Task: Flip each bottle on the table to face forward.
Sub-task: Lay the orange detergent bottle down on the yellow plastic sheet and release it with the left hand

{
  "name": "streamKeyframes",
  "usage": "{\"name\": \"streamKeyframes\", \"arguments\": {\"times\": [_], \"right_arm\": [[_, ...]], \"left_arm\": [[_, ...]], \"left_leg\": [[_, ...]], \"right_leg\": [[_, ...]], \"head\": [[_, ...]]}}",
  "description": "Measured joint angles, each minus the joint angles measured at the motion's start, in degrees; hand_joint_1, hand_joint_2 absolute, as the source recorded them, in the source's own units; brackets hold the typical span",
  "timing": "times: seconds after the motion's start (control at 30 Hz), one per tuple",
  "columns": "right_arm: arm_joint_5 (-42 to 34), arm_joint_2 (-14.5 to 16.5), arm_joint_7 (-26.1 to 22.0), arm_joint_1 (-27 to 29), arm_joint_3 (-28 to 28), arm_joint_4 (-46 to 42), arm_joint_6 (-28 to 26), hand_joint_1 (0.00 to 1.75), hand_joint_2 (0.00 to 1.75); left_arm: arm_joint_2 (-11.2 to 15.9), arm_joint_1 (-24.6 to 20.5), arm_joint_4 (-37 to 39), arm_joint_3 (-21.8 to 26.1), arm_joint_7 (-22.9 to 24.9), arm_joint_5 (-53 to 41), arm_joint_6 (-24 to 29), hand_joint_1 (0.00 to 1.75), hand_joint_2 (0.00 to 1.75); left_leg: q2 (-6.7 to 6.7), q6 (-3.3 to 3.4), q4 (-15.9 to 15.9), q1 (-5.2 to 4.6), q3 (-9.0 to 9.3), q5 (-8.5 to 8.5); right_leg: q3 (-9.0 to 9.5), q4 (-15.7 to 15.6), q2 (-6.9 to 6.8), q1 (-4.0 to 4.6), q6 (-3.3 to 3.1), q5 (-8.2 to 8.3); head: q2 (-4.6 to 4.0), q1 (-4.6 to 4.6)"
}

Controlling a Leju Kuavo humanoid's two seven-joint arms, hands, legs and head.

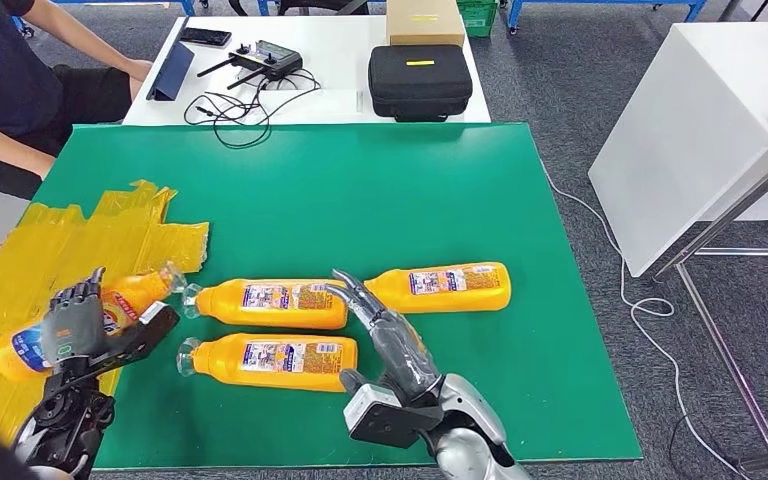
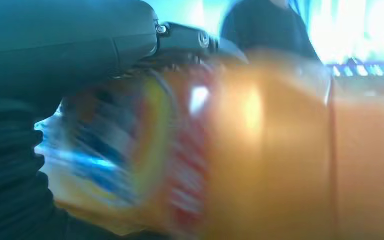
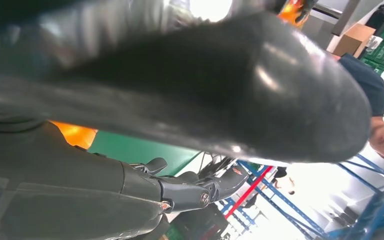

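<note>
Bottles lie across the green worktop (image 1: 360, 190): three orange ones rest on their sides with small-print labels up, the upper-left bottle (image 1: 270, 303), the right bottle (image 1: 450, 286) and the lower bottle (image 1: 275, 361), apparently not yet turned. The left hand (image 1: 80, 325) grips a fourth bottle (image 1: 110, 310), colourful front label showing, over yellow sheeting (image 1: 90, 240). The right hand (image 1: 385, 335) reaches between the bottles, fingers extended, holding nothing. One flip looks under way, three left. Wrist views are blurred and blocked by the hands
</note>
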Motion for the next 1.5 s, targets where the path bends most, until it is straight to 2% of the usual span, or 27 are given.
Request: {"name": "streamKeyframes", "arguments": {"times": [0.33, 0.53, 0.67, 0.8, 0.93, 1.1, 1.17, 1.33, 1.5], "right_arm": [[1.1, 0.8, 0.8, 0.5, -0.1, 0.0, 0.2, 0.00, 0.00], [2.5, 1.6, 0.7, 0.7, -0.7, 0.0, 1.4, 0.00, 0.00], [3.0, 2.4, 0.5, 0.5, -0.8, 0.5, 1.9, 0.00, 0.00], [3.3, 3.3, 0.5, -0.7, -0.8, 2.8, 1.5, 0.00, 0.00], [3.6, 4.2, 1.4, -2.6, -0.7, 6.4, 0.9, 0.00, 1.75], [5.4, 5.4, 1.8, -4.9, 0.0, 11.1, -0.2, 0.00, 1.75], [6.7, 5.9, 2.6, -5.8, 0.6, 12.6, -1.0, 0.00, 1.75], [10.6, 7.7, 5.8, -7.7, 2.5, 16.7, -2.7, 0.00, 1.75], [13.0, 10.2, 8.5, -9.5, 4.8, 22.1, -4.1, 0.00, 1.75]], "left_arm": [[0.8, 0.8, 0.2, -0.4, -1.1, 1.3, -0.5, 0.00, 0.00], [1.3, 1.9, -0.1, -0.6, 0.1, 3.8, 2.6, 0.00, 0.00], [1.5, 4.6, -2.1, 0.4, -3.0, 9.0, 4.5, 0.00, 0.00], [1.3, 7.3, -5.7, 2.5, -9.2, 17.3, 3.4, 0.00, 0.00], [-0.1, 9.6, -12.1, 5.5, -16.5, 32.3, -2.6, 0.00, 0.00], [-2.5, 12.9, -23.5, 8.6, -20.7, 54.0, -16.7, 0.00, 0.00], [-3.3, 14.2, -27.6, 9.9, -22.0, 60.3, -20.7, 0.00, 0.00], [-4.8, 17.2, -36.2, 11.1, -23.4, 66.3, -24.0, 0.00, 0.00], [-5.5, 18.8, -41.0, 11.0, -24.5, 68.0, -24.3, 0.00, 0.00]], "left_leg": [[0.00, 0.00, 0.0, 0.00, 0.00, 0.00], [0.02, 0.00, 0.0, 0.00, 0.02, 0.00], [0.03, -0.01, 0.0, 0.01, 0.01, -0.01], [0.02, -0.01, 0.0, 0.01, 0.02, -0.01], [0.02, -0.03, 0.0, 0.01, 0.02, 0.02], [0.01, -0.05, 0.0, 0.01, -0.02, 0.04], [0.02, -0.06, 0.0, 0.02, -0.04, 0.04], [0.02, -0.06, 0.0, 0.02, -0.11, 0.03], [0.01, -0.06, 0.0, 0.02, -0.12, 0.04]], "right_leg": [[0.00, 0.0, 0.00, 0.00, 0.00, 0.00], [-0.01, 0.0, 0.01, 0.00, 0.00, 0.00], [-0.03, 0.0, 0.02, 0.01, -0.01, -0.01], [-0.04, 0.0, 0.02, 0.02, -0.02, -0.02], [-0.04, 0.0, 0.02, 0.02, -0.02, -0.01], [-0.05, 0.0, 0.01, 0.02, -0.01, 0.00], [-0.09, 0.0, 0.02, 0.03, -0.01, -0.01], [-0.15, 0.0, 0.02, 0.03, -0.01, -0.01], [-0.16, 0.0, 0.01, 0.03, -0.02, -0.01]], "head": [[0.00, -0.01], [0.00, -0.01], [0.00, 0.00], [0.00, -0.01], [0.00, 0.00], [-0.01, 0.01], [0.00, 0.01], [0.00, 0.02], [0.00, 0.01]]}}
